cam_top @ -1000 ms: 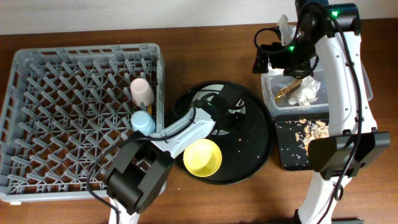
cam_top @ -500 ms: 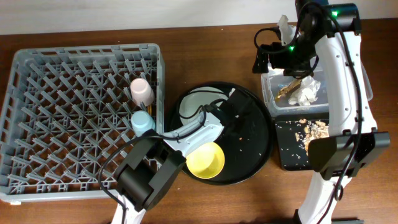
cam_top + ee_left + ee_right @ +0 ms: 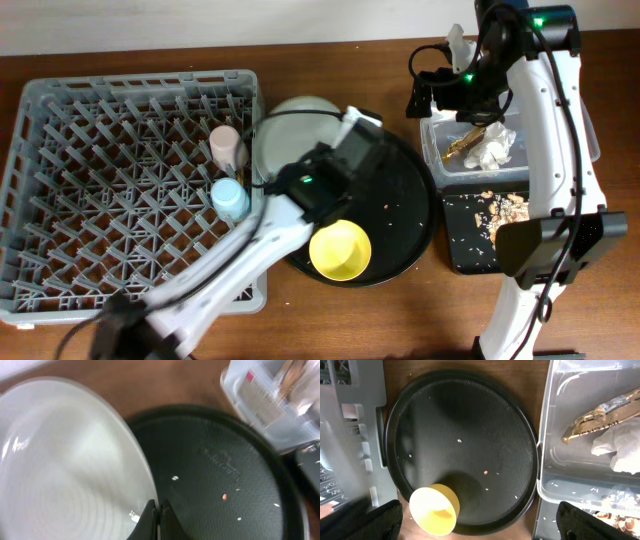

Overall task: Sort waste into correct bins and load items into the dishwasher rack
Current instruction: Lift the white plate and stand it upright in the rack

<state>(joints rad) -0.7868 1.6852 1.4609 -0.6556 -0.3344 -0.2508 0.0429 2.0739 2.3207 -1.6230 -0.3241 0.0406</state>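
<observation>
The plate point(image 3: 285, 135) is clamped by its rim in the closed left gripper point(image 3: 157, 512), toward the desk's far edge. The rack point(image 3: 130, 180) lies immediately to its left. The right gripper point(image 3: 479, 525) is spread wide, empty.

Seen from overhead, the left arm point(image 3: 265, 228) dissolves into blur toward 7 o'clock and hides the plate point(image 3: 295, 125) at its 4 o'clock side. In the left wrist view the plate runs off at 9 and 6 o'clock. Only the pinched tips of the left gripper point(image 3: 157, 519) show on its rim, and the clear tub point(image 3: 270, 405) at 1 o'clock is blurred and cropped. In the right wrist view the dishwasher rack point(image 3: 357, 390) at 9 o'clock is smeared. The right gripper point(image 3: 480, 530) shows only dark fingers point(image 3: 365, 520), cropped at 7 and 5 o'clock.
</observation>
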